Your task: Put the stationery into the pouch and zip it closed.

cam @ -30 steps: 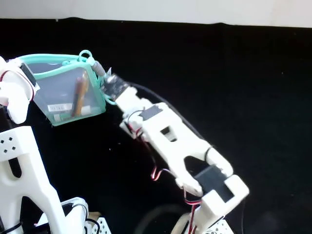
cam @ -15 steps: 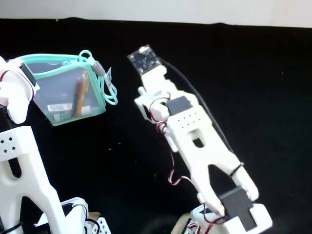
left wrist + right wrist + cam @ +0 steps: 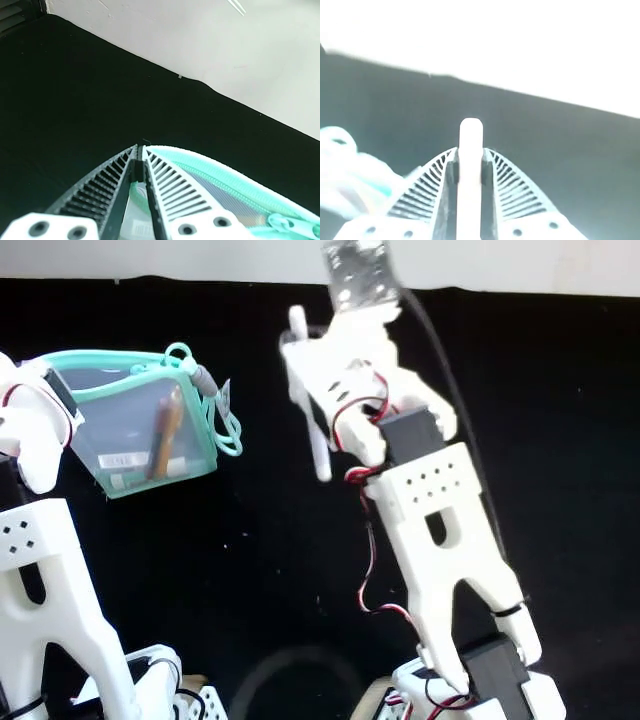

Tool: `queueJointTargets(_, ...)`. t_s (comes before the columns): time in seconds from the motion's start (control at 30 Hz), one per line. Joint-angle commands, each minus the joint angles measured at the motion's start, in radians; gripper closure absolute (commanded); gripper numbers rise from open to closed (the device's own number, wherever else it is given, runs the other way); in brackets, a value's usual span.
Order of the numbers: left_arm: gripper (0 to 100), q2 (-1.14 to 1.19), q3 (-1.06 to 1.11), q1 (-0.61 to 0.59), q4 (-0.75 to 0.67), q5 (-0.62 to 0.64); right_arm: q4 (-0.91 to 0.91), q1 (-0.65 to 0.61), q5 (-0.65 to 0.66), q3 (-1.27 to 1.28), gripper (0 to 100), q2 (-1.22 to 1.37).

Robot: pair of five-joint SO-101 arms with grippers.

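My left gripper (image 3: 139, 151) was pinched on the teal pouch's (image 3: 120, 425) rim, holding it off the black table (image 3: 250, 570), brown pen (image 3: 165, 435) inside. Farther back, my right gripper (image 3: 470, 150) was clamped on a white pen (image 3: 470, 134), well apart from the pouch.

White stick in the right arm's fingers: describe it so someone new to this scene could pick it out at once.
Over the black table, find the arm not touching the teal-edged pouch. The right gripper's fingers there clamp a slim stick. Unlike the brown item inside the pouch, it is white and outside.
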Motion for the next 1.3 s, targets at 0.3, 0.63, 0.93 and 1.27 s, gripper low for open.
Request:
queueJointTargets(0.3, 99, 0.058, 0.050, 0.030, 0.011, 0.009, 0.001, -0.058, -0.097, -0.311, 99.2, -0.002)
queueJointTargets(0.63, 99, 0.058, 0.050, 0.027, 0.008, 0.005, 0.004, -0.208, -0.089, -0.654, 99.2, 0.226)
queueJointTargets(0.93, 99, 0.058, 0.050, 0.027, 0.009, 0.005, 0.004, -0.306, 0.002, -0.957, 99.2, 0.444)
queueJointTargets(1.27, 99, 0.058, 0.050, 0.027, 0.006, 0.005, 0.004, -0.309, 0.002, -1.360, 99.2, 0.690)
